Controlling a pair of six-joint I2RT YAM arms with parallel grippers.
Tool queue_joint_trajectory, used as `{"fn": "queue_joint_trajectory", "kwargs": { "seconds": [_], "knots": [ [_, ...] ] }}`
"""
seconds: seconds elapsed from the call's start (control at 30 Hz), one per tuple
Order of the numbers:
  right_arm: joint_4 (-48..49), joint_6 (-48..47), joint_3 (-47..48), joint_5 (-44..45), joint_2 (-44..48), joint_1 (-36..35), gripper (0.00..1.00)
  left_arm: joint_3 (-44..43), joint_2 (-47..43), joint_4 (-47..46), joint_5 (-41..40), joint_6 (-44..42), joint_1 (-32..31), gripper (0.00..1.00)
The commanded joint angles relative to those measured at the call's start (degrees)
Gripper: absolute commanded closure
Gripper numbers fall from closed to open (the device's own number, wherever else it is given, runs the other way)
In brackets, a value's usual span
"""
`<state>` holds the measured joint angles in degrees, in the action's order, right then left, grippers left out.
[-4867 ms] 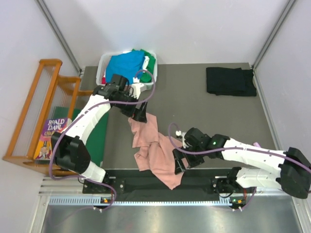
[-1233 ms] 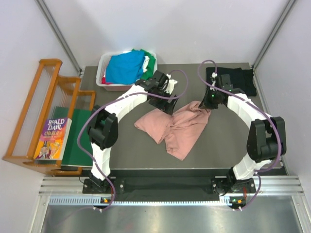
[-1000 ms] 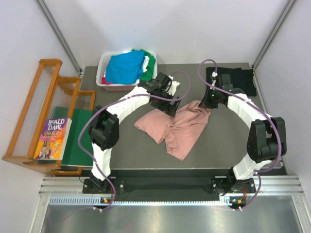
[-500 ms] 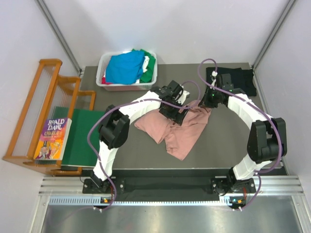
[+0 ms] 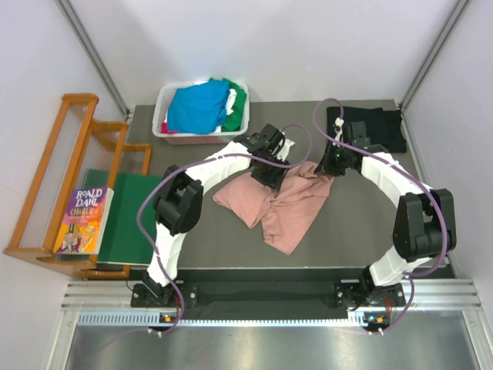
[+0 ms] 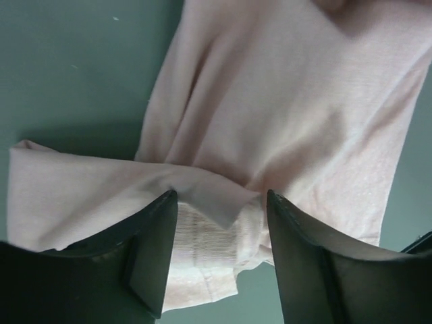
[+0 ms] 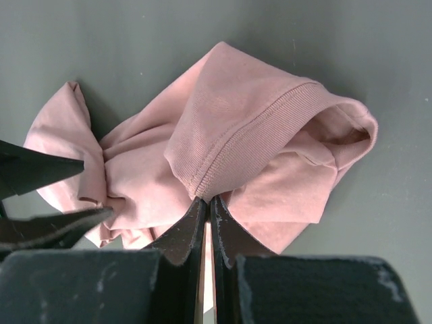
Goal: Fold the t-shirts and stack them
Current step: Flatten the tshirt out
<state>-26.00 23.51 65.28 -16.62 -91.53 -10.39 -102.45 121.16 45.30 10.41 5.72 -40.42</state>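
A crumpled pink t-shirt [image 5: 286, 206] is being carried on the middle of the dark worktop [image 5: 362, 231]. Its ribbed edge is being pinched by the right fingers [image 5: 327, 165], which are pressed together on the cloth at the shirt's far right corner. The far left part of the shirt is being straddled by the left fingers [image 5: 269, 173], which are being held apart with a raised fold of pink cloth between them. Whether that fold is being touched by them cannot be told. A folded black t-shirt [image 5: 368, 129] is being borne at the worktop's far right corner, close to the pink one. A blue t-shirt [image 5: 196, 108] and green cloth [image 5: 240, 100] are being held in a white basket [image 5: 161, 116] at the far left corner.
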Motion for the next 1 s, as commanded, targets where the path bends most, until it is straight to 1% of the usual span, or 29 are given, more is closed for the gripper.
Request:
{"fn": "queue_joint_trajectory", "kwargs": {
  "seconds": [0.0,0.07,0.13,0.23,0.27,0.3,0.47,0.53,0.63,0.77,0.87,0.93,0.97],
  "knots": [
    [2.4,-1.2,0.0,-1.0,2.8,-0.3,1.0,-2.1,-1.3,-0.4,0.1,-0.1,1.4,0.41],
    [2.4,-1.1,0.2,-1.1,2.8,-0.3,1.0,-2.2,-1.6,-0.5,0.2,-0.2,1.6,0.43],
    [2.4,-1.1,0.3,-1.1,2.8,-0.3,1.0,-2.1,-1.6,-0.6,0.1,-0.3,1.5,0.48],
    [2.5,-1.0,0.4,-1.3,2.9,-0.3,1.0,-2.1,-1.4,-0.5,0.4,-0.4,1.8,0.57],
    [2.5,-0.9,0.4,-1.4,3.0,-0.4,1.0,-2.2,-1.2,-0.6,0.4,-0.4,1.9,0.62],
    [2.6,-0.9,0.4,-1.5,3.1,-0.4,1.0,-2.4,-1.0,-0.5,0.4,-0.4,1.9,0.64],
    [2.6,-0.8,0.4,-1.7,3.5,-0.4,1.0,-3.7,0.1,0.1,0.9,-0.4,1.9,0.7],
    [2.6,-0.9,0.6,-1.7,3.4,-0.4,1.0,-4.3,0.4,0.3,1.0,-0.4,1.8,0.79],
    [2.6,-0.7,0.9,-1.9,3.4,-0.5,1.0,-4.2,0.2,0.3,1.0,-0.5,2.1,1.0],
    [2.1,-0.8,1.6,-1.8,3.5,-0.5,1.0,-3.9,-1.1,0.6,1.4,-0.8,3.3,1.0],
    [1.7,-1.1,2.3,-1.0,4.5,-0.5,1.0,-4.4,-3.5,1.4,2.9,-1.1,6.6,1.0],
    [1.4,-1.4,3.0,0.1,5.8,-0.4,1.0,-4.9,-6.0,2.2,3.8,-1.2,10.4,1.0],
    [1.1,-1.6,3.5,0.5,6.3,-0.4,1.0,-5.1,-7.2,2.4,5.7,-1.7,11.9,1.0]
  ]
}}
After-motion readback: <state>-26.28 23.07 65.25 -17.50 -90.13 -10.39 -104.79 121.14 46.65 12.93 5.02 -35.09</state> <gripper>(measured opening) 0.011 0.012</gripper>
